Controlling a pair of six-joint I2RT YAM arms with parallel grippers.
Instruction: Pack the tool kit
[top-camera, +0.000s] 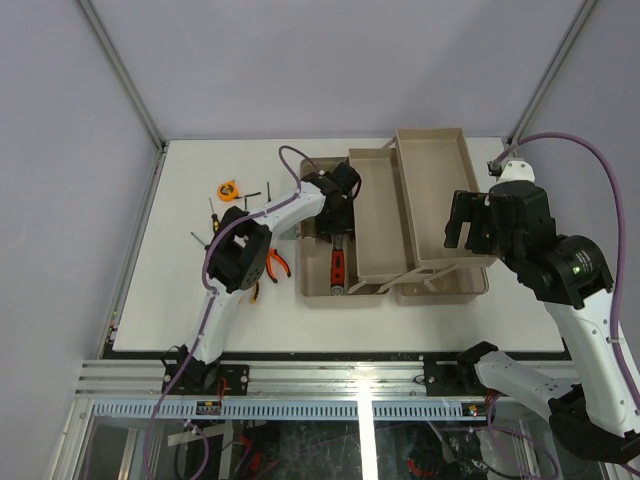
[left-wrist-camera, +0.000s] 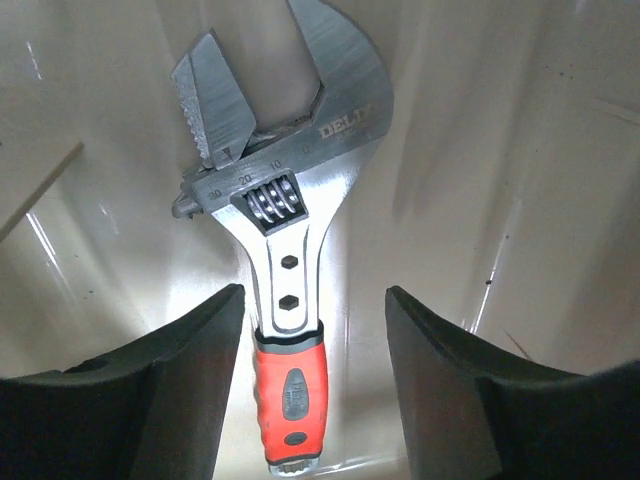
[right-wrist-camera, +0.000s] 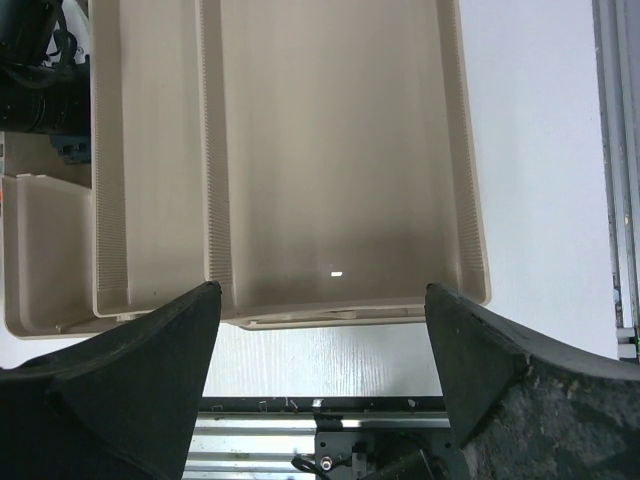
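Observation:
The beige toolbox (top-camera: 318, 290) stands open in the middle of the table, with two beige trays (top-camera: 378, 215) (top-camera: 436, 190) swung out to its right. An adjustable wrench with a red handle (top-camera: 338, 268) lies on the box floor. My left gripper (top-camera: 338, 212) hangs open inside the box. In the left wrist view the wrench (left-wrist-camera: 285, 240) lies between the spread fingers (left-wrist-camera: 190, 370), free of them. My right gripper (top-camera: 468, 222) is open and empty above the near end of the right tray (right-wrist-camera: 330, 150). The open lid shows in part beneath the right tray; the handle and latch do not show.
On the table left of the box lie an orange tape measure (top-camera: 229, 189), orange-handled pliers (top-camera: 279, 263), and thin screwdrivers (top-camera: 212, 213). White table (right-wrist-camera: 540, 150) shows right of the trays. The metal rail (top-camera: 350, 378) runs along the near edge.

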